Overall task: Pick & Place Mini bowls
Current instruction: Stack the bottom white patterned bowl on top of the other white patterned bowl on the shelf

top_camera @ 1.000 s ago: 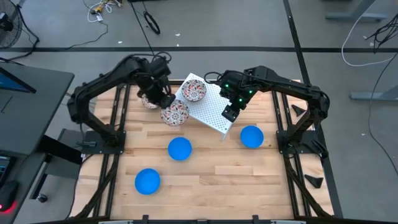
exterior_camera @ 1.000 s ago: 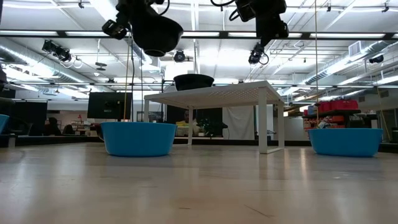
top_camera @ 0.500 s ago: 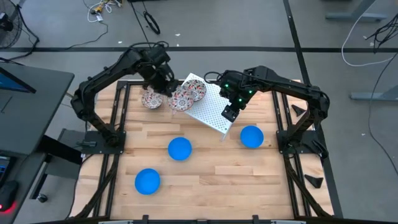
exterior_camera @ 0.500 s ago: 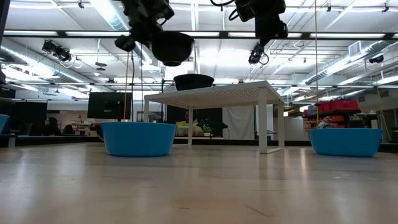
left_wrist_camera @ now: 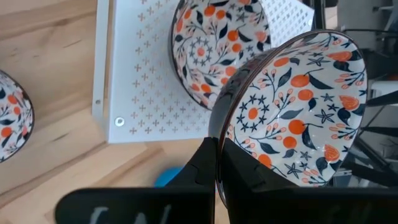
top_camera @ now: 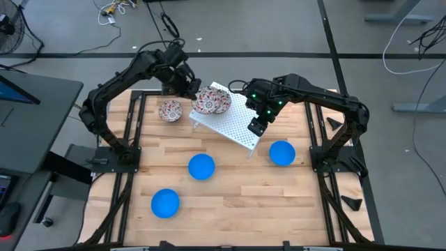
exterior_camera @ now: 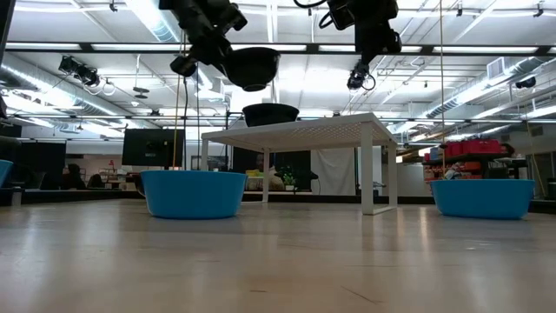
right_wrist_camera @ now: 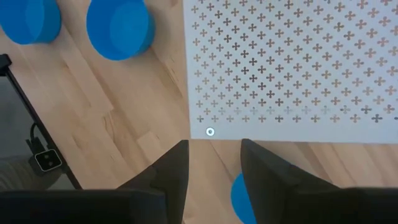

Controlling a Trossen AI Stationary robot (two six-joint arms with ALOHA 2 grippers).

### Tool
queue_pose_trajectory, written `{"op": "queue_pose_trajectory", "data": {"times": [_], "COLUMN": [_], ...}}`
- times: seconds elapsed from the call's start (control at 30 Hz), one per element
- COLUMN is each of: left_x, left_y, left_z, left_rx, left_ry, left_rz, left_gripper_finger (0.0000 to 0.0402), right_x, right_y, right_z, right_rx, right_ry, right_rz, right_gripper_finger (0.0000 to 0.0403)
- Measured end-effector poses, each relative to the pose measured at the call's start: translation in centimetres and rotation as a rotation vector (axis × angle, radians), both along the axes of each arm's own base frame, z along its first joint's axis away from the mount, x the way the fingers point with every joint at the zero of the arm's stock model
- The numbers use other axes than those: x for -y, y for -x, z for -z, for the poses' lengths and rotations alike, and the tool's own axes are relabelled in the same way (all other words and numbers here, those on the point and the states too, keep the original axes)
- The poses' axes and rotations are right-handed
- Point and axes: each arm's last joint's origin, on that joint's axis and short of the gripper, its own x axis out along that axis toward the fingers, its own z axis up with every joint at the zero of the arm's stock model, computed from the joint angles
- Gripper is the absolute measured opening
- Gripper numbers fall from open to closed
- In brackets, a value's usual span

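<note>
Gripping a speckled bowl [left_wrist_camera: 292, 115] by its rim, left hand [left_wrist_camera: 216, 163] partly hides the rack bowl [left_wrist_camera: 214, 43]

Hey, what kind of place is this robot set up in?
Probably a robotics lab or workshop: a butcher-block table in a black frame, cables across a grey floor, and an open industrial ceiling with ducts and strip lights.

From above, the carried bowl [top_camera: 204, 102] hides part of the bowl on the rack [top_camera: 221, 102]. The frame edge cuts off 2 patterned bowls [left_wrist_camera: 11, 124] in your left wrist view.

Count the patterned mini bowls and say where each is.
3: one on the table left of the white rack, one on the rack, one held above it by the left gripper.
</note>
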Motion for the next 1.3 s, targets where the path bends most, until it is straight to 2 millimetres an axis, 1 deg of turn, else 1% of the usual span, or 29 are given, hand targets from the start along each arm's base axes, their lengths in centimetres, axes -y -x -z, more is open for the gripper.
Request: {"op": "queue_pose_trajectory", "data": {"times": [0.27, 0.37, 0.43, 0.63, 0.83, 1.0, 1.17, 1.3], "left_x": [-0.4, -1.0, -1.4, -2.6, -3.9, -4.3, -4.2, -4.2], "left_y": [-0.2, -0.8, -1.3, -2.6, -4.1, -4.6, -4.9, -5.2], "left_z": [0.0, -0.2, -0.7, -1.3, -1.7, -0.9, 0.5, 1.1], "left_rx": [0.019, 0.015, 0.019, -0.082, -0.083, -0.112, -0.196, -0.211], "left_ry": [0.001, 0.003, -0.012, -0.031, -0.05, -0.031, -0.026, -0.029], "left_rz": [-0.022, -0.018, -0.003, 0.021, 0.033, 0.043, 0.069, 0.081], "left_gripper_finger": [0.0009, 0.0009, 0.0009, 0.0009, 0.0009, 0.0009, 0.0009, 0.0009], "right_x": [0.0, 0.0, 0.0, 0.0, 0.0, 0.0, 0.0, 0.0], "right_y": [0.0, -0.1, -0.1, -0.1, -0.1, -0.1, -0.1, -0.1], "right_z": [0.0, 0.0, 0.0, 0.0, 0.0, 0.0, 0.0, 0.0], "right_rx": [0.003, 0.008, 0.008, 0.005, 0.005, 0.005, 0.005, 0.006], "right_ry": [0.001, 0.002, 0.002, -0.005, -0.005, -0.005, -0.003, -0.003], "right_rz": [0.001, 0.001, 0.0, 0.018, 0.018, 0.018, 0.015, 0.013], "right_gripper_finger": [0.0146, 0.0146, 0.0146, 0.0146, 0.0146, 0.0146, 0.0146, 0.0146]}}
